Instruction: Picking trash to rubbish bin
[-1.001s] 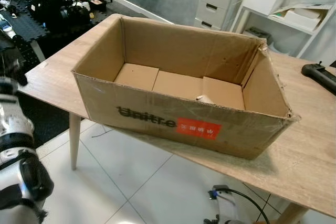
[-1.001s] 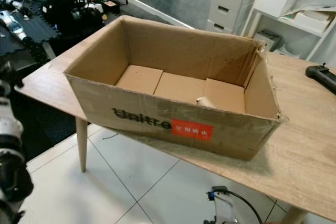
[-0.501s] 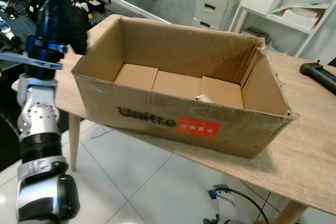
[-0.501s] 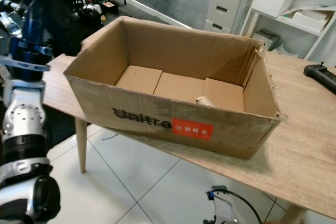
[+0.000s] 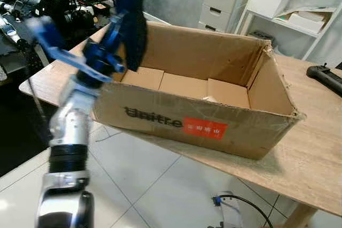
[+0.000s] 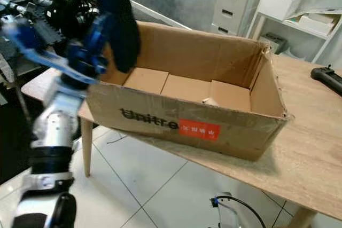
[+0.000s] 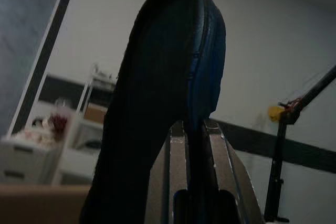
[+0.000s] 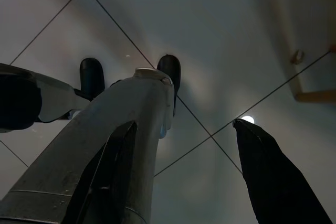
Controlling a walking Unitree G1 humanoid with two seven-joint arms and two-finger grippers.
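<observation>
Over the "Unitree"-printed box point(image 5: 203, 105), left end effector point(image 5: 131, 20) grips a dark object point(image 7: 157, 103).

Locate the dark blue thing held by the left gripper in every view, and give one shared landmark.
Left eye view: dark blue object, upper left, over the box's left end.
Right eye view: upper left.
Left wrist view: centre, between the fingers.
Right wrist view: floor tiles.
Landmark: cardboard box.

A wooden table point(image 5: 315, 153) is standing on a white tiled floor point(image 5: 144, 185). A black handheld device point(image 5: 325, 77) is lying near the table's far right edge. A white drawer unit point(image 5: 224, 1) and white shelves point(image 5: 299, 9) are standing behind it. Black equipment point(image 5: 59, 9) is sitting at far left.
</observation>
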